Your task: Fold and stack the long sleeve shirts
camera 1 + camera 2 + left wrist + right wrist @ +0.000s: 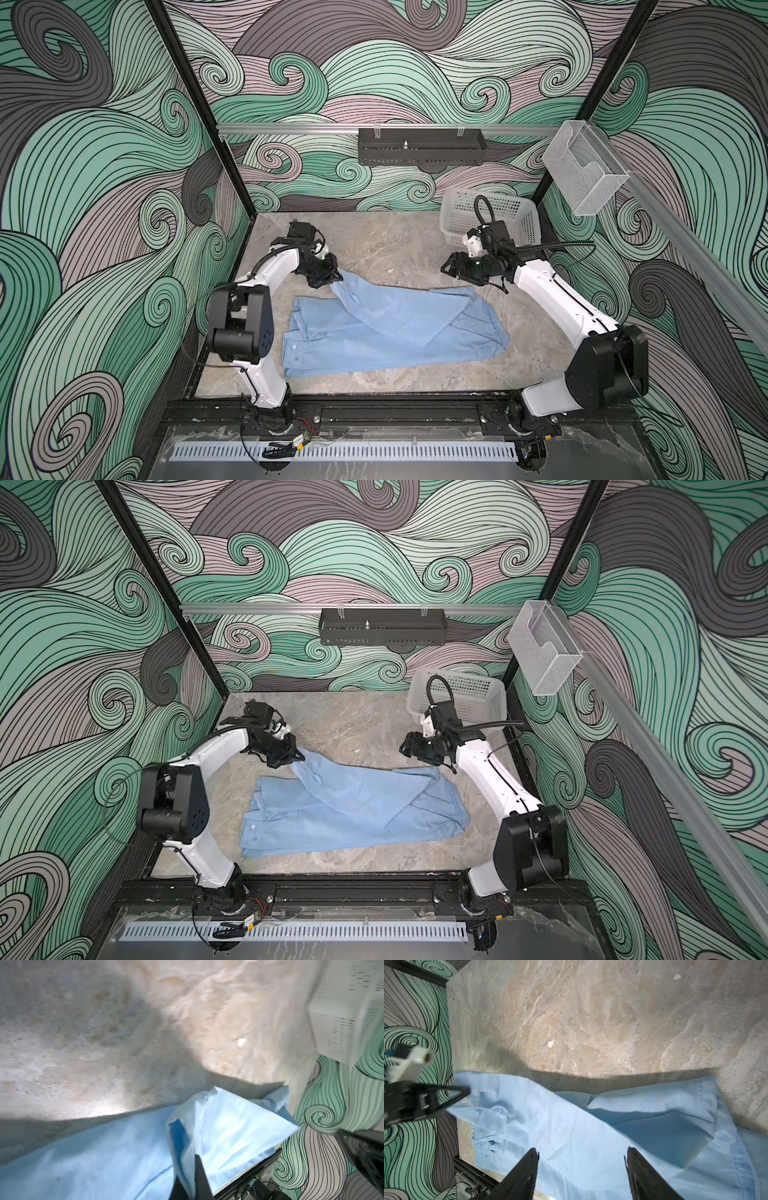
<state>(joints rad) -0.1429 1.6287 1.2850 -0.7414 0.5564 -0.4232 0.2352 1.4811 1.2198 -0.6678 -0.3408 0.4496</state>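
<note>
One light blue long sleeve shirt [395,328] [357,808] lies partly folded across the marble table, with a buttoned edge at its near-left corner. My left gripper [332,282] [297,757] is shut on a far-left corner of the shirt and holds it slightly above the table. In the left wrist view the fabric [104,1157] is pinched between the dark fingers of that gripper [189,1169]. My right gripper [451,266] [409,746] hovers open above the shirt's far-right edge. Its fingers [582,1149] stand wide apart over the cloth [571,1126] with nothing between them.
A white perforated basket [498,212] [469,692] stands at the table's back right corner, just behind the right arm. A black tray [422,147] and a clear plastic box [582,166] hang on the wall rails. A black frame rail [395,409] borders the front.
</note>
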